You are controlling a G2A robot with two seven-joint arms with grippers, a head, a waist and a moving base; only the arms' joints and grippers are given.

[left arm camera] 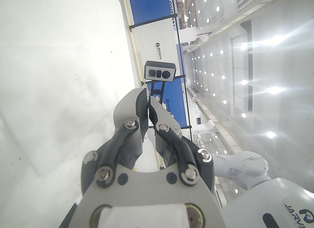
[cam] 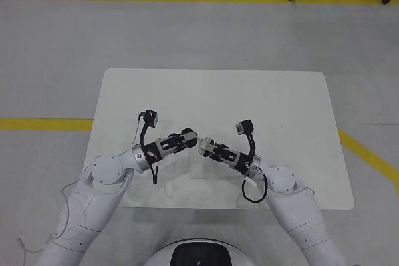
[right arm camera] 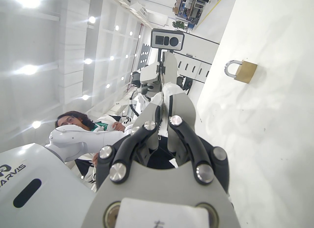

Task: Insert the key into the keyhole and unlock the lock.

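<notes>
A brass padlock (right arm camera: 245,71) with a silver shackle lies flat on the white table (right arm camera: 269,128), off to the side of my right gripper (right arm camera: 163,99). Both grippers meet tip to tip above the table's middle: left gripper (cam: 193,141) and right gripper (cam: 204,146). In the left wrist view my left gripper (left arm camera: 148,97) is shut, its pads pressed together, with a small pale sliver at the tips. The right gripper's fingers are also shut on a thin dark line. I cannot make out a key. The left gripper (right arm camera: 160,68) stands just beyond the right one's tips.
The white table (cam: 286,100) is bare around the arms, with its edges well away from the grippers. The right arm's wrist camera (left arm camera: 160,72) sits just past the left fingertips. Yellow floor lines run past the table on both sides.
</notes>
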